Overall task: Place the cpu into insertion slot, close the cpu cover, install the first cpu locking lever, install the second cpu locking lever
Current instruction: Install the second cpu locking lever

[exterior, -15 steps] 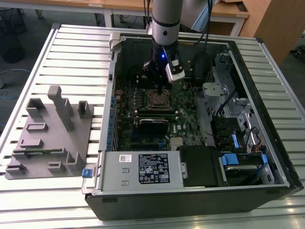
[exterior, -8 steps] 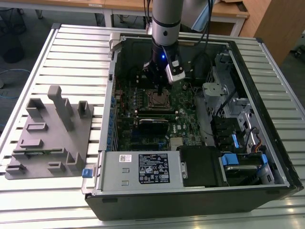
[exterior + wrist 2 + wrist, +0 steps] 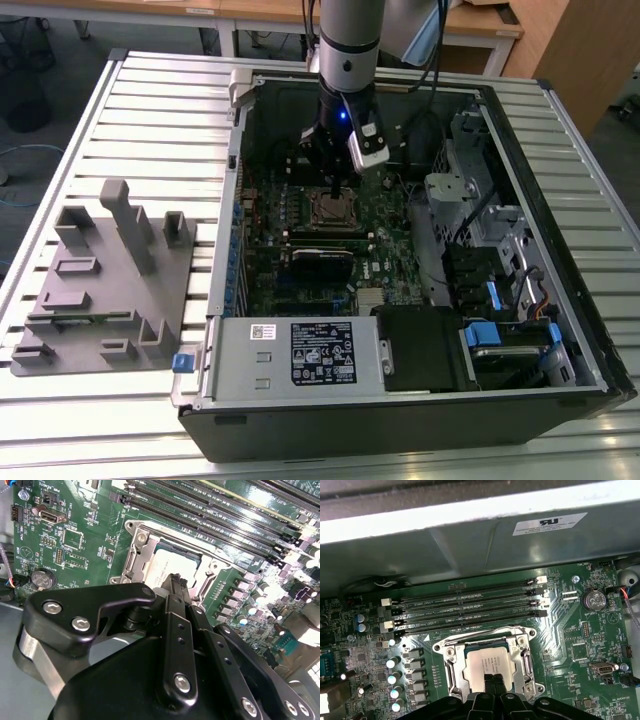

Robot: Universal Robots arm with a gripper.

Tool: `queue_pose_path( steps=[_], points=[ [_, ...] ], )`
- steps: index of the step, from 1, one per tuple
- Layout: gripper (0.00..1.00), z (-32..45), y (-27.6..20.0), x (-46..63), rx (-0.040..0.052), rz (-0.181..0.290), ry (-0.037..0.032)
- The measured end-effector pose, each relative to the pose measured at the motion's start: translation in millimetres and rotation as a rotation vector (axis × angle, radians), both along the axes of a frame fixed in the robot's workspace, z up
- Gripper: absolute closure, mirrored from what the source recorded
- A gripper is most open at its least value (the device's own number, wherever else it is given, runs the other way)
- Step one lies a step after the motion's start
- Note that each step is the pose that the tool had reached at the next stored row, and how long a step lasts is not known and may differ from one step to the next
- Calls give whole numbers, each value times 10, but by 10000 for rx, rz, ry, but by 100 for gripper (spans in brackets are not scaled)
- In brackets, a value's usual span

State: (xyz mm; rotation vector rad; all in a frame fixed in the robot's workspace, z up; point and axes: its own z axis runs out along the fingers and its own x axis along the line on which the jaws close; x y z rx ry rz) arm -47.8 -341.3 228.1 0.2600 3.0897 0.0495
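Silver cpu [image 3: 487, 663] lies flat in the insertion slot [image 3: 451, 672], cpu cover [image 3: 522, 647] closed.

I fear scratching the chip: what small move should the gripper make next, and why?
Probably a short lift straight up, before any sideways move. In the first wrist view the cpu already lies seated flat, the cpu cover appears to be down around it, and the gripper hangs close above the chip's metal top. Whether the locking levers are latched, I cannot tell.
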Motion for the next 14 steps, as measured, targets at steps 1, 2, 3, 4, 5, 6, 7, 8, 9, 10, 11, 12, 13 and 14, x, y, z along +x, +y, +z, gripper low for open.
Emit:
queue_pose_path(
  steps=[1,2,3,4,5,6,7,8,9,10,11,12,13,14],
  points=[
    [90,0,0,0,-1,0,0],
    [90,0,0,0,0,0,0],
    [90,0,0,0,-1,0,0],
    [90,0,0,0,-1,0,0],
    [90,3,-1,0,-2,0,1],
    [90,9,-1,-1,-5,0,3],
    [90,16,-1,0,-3,0,2],
    [90,21,0,0,0,0,1],
    [90,23,0,0,0,0,1],
    [90,26,-1,0,0,0,1],
    [90,29,0,0,0,0,1],
    [90,29,0,0,0,0,1],
    [90,29,-1,0,0,0,1],
    [90,30,-1,0,-1,0,1]
  ],
)
